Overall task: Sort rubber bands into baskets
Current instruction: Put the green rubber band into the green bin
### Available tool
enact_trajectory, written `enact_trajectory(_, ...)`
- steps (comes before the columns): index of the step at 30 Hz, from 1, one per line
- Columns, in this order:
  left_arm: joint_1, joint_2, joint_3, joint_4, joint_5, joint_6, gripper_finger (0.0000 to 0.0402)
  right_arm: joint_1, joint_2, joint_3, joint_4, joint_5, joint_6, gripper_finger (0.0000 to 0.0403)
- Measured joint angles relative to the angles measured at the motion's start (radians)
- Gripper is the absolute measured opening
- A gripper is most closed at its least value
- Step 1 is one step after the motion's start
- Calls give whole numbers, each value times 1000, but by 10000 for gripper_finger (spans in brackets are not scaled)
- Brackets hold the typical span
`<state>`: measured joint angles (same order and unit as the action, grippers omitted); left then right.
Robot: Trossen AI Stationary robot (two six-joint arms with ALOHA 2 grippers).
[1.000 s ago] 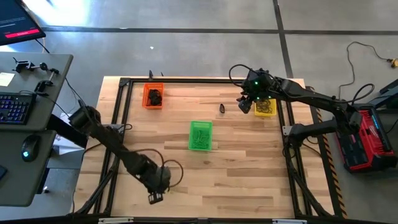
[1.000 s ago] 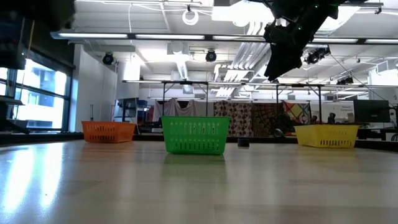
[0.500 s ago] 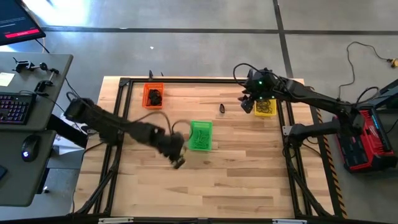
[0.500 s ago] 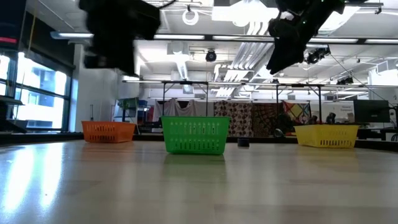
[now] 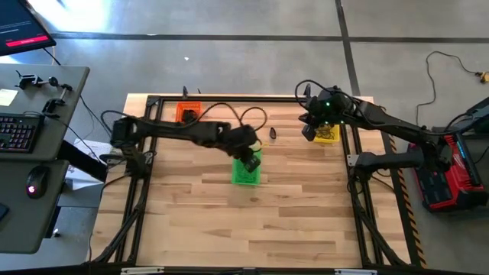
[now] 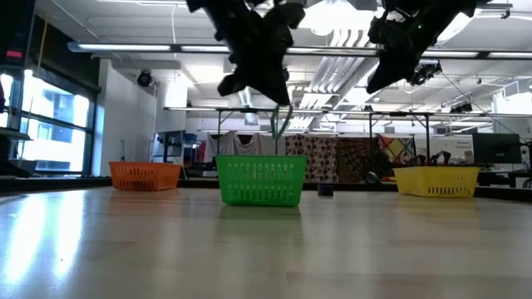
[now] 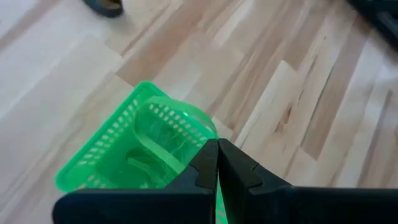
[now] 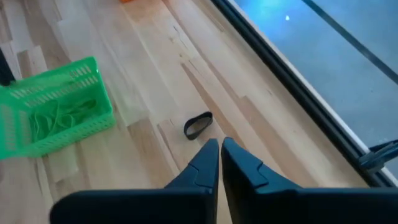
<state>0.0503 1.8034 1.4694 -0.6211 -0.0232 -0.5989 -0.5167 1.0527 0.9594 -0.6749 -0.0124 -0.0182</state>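
Perforated plastic green basket on seemingly matt wooden table.

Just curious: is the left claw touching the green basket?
Apart. The low view shows the left claw above the green basket, a green rubber band dangling between.

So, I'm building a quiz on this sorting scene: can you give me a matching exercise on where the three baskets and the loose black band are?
Things:
1. orange basket
2. green basket
3. yellow basket
4. black rubber band

Places:
a. loose on the wooden table, between two baskets
b. next to the right gripper
c. away from both grippers
d. under the left gripper, which is shut on a green rubber band

Pairs: 1-c, 2-d, 3-b, 4-a
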Motion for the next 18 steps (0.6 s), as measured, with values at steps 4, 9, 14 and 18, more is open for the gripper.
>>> enact_trajectory(4,16,82,58,-29,47,33,0,0,-5,-9,-12,0,20,19)
enact_trajectory(9,16,135,72,-40,80,35,0,2,-24,-10,-15,0,18,5)
enact_trajectory(14,14,181,69,-41,83,29,0,0,-44,-10,-16,0,9,5)
enact_trajectory(18,17,220,68,-41,78,28,0,0,-50,-10,-16,0,-1,1)
